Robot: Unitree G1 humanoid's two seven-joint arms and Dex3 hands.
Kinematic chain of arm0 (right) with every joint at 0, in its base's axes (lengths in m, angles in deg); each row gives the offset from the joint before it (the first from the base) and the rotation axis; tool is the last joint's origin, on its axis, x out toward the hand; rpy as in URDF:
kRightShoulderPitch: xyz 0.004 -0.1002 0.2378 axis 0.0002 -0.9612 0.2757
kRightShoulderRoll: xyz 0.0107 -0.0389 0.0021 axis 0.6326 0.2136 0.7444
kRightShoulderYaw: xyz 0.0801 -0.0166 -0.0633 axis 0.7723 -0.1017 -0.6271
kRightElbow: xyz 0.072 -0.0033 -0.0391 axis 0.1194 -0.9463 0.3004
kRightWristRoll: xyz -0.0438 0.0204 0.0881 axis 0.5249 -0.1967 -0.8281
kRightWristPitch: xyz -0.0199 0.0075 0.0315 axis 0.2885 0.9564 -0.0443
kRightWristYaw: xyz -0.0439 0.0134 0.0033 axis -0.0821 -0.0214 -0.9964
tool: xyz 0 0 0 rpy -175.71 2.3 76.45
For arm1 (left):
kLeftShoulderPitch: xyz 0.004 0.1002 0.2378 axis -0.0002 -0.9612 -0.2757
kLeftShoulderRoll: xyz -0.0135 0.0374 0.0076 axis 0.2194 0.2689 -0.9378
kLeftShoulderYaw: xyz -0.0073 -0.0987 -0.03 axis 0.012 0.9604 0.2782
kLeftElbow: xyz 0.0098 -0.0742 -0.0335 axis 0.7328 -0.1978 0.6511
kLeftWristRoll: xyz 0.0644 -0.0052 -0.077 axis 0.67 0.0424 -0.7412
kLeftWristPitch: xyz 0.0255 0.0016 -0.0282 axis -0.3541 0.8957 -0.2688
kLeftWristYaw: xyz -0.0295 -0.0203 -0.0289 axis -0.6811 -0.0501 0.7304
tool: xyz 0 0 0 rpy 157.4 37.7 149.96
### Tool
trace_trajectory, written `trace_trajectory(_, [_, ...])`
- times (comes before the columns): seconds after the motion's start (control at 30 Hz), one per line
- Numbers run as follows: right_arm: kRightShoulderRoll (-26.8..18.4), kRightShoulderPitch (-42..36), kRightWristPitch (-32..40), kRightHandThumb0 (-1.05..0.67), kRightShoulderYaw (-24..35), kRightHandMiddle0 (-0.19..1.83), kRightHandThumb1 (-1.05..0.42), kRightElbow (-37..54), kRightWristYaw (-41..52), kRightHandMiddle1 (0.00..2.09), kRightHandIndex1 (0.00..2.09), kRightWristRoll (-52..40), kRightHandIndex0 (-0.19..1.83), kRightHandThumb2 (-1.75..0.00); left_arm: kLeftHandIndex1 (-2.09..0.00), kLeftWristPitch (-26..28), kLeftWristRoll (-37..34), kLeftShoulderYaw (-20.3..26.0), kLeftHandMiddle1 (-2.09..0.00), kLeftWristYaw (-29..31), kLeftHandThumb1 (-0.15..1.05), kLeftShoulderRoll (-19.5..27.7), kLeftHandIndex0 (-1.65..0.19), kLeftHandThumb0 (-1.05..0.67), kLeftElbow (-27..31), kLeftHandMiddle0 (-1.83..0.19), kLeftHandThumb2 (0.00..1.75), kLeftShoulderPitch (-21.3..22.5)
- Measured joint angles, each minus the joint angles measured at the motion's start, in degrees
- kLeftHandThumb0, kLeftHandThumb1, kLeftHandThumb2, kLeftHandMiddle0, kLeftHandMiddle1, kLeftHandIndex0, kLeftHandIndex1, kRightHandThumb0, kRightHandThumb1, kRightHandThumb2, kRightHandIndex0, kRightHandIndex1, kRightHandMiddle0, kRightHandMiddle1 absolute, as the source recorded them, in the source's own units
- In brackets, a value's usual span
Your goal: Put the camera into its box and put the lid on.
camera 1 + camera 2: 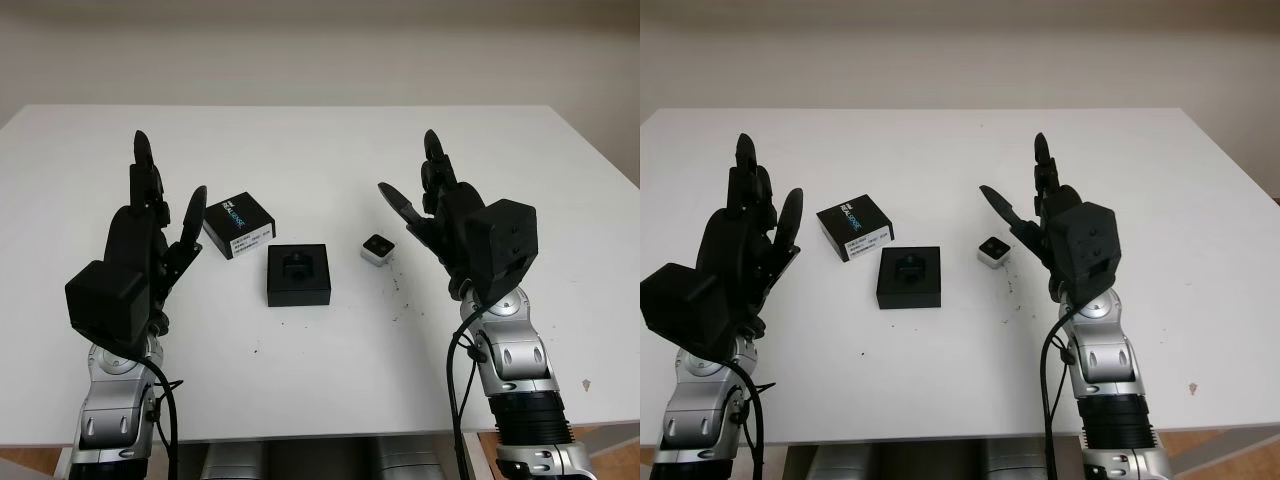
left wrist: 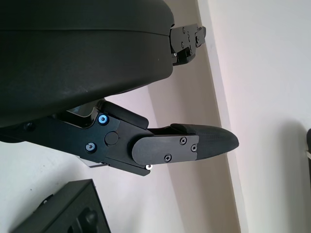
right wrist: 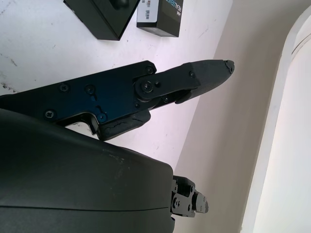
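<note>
Nothing done: camera [image 1: 377, 248] sits right of open box [image 1: 299, 273], lid [image 1: 238, 225], probably, at left. Left hand [image 1: 150, 235] and right hand [image 1: 445, 215] raised, open, empty.

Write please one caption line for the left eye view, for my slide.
Both open hands, left hand and right hand, raised over the white table beside the open box, lid and small camera.

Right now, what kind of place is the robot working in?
Probably a lab or test bench: a bare white table against a plain wall, holding just a small camera, its open black box and the lid.
</note>
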State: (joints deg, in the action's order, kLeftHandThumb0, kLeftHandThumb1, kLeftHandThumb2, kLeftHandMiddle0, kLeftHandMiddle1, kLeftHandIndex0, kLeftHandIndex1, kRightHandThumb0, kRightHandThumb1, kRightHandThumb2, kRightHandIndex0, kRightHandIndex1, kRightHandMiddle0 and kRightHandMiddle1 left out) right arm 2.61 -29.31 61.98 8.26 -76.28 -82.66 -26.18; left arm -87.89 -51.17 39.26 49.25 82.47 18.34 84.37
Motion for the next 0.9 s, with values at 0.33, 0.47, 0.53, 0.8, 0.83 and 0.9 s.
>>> trace_trajectory(0.33, [-0.67, 0.07, 0.24, -0.73, -0.27, -0.11, -1.03, -1.38, 1.18, 0.07, 0.07, 0.70, -0.12, -0.07, 0.00, 1.09, 0.53, -0.99, 0.00, -0.01, 1.05, -0.16, 0.19, -0.65, 1.08, 0.19, 0.45, -0.29])
trace_trajectory(0.47, [-3.67, 1.50, -1.62, -0.64, -0.05, -0.02, -0.95, -4.42, 6.22, 0.10, 0.11, -0.30, -0.02, -0.03, 0.00, 1.08, 0.54, -0.99, 0.00, -0.08, 1.05, -0.20, 0.19, -0.66, 1.08, 0.19, 0.45, -0.31])
trace_trajectory(0.53, [-7.40, 3.96, -3.06, -0.59, -0.02, 0.11, -0.90, -6.50, 9.79, 0.16, 0.17, -0.07, 0.10, -0.03, 0.00, 1.07, 0.54, -0.97, 0.00, -0.07, 1.05, -0.20, 0.19, -0.67, 1.11, 0.19, 0.46, -0.41])
trace_trajectory(0.8, [-21.84, 17.57, -15.25, -0.56, -6.02, 0.32, -0.80, -19.98, 19.99, 0.24, 0.22, 10.06, 0.30, -0.03, 0.00, 1.07, 0.16, -0.83, -0.02, 0.31, 1.05, -0.18, 0.19, -0.67, 1.96, 0.19, 0.44, -1.21])
trace_trajectory(0.83, [-22.73, 18.90, -17.73, -0.55, -7.07, 0.33, -0.79, -22.33, 21.30, 0.24, 0.22, 10.98, 0.30, -0.03, 0.00, 1.07, 0.00, -0.76, -0.02, 0.36, 1.05, -0.17, 0.19, -0.67, 2.11, 0.19, 0.44, -1.26])
trace_trajectory(0.9, [-24.24, 21.67, -22.47, -0.53, -9.29, 0.34, -0.77, -26.89, 23.55, 0.25, 0.21, 13.09, 0.29, -0.03, 0.00, 1.10, -0.22, -0.54, -0.02, 0.66, 1.05, -0.06, 0.19, -0.68, 2.48, 0.19, 0.43, -1.44])
